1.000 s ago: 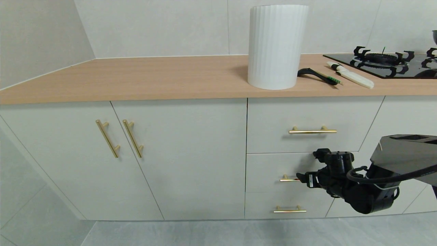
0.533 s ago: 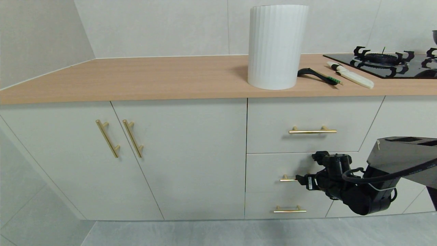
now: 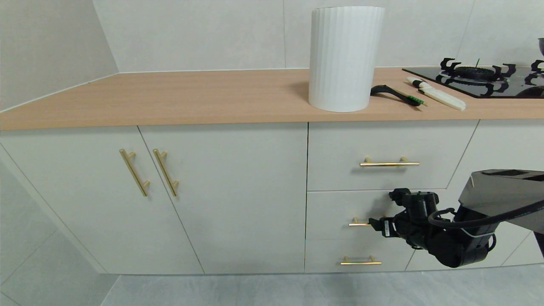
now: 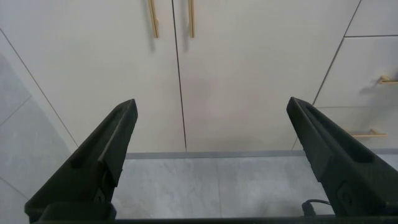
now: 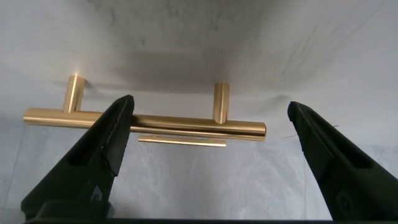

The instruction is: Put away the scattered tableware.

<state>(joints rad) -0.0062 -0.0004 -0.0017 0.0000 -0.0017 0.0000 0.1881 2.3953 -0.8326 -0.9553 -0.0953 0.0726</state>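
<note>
Presumably the scattered tableware is the small cluster lying on the wooden desk between a tall white ribbed container and the black hob: a black spoon, a pair of thin sticks with green ends, and a long white utensil with a dark band near one end. All three look light and stiff. The spoon seems to be smooth plastic, so likely slick; its handle, around the middle, is the sensible place to pinch it. The sticks are slender and would probably roll or scissor apart, so they want a grip across both at once near the centre. The white piece could be a sheathed knife, though I cannot tell; I would take it by the banded end and treat it as sharp. None of them looks fragile.

No writing or label can be read on any of these.

Lower down, the right claw is spread wide at the brass handle of the middle drawer, the bar crossing the gap between its fingers; contact cannot be judged. The left claw is likewise released, holding nothing, low before the double cupboard doors.
</note>
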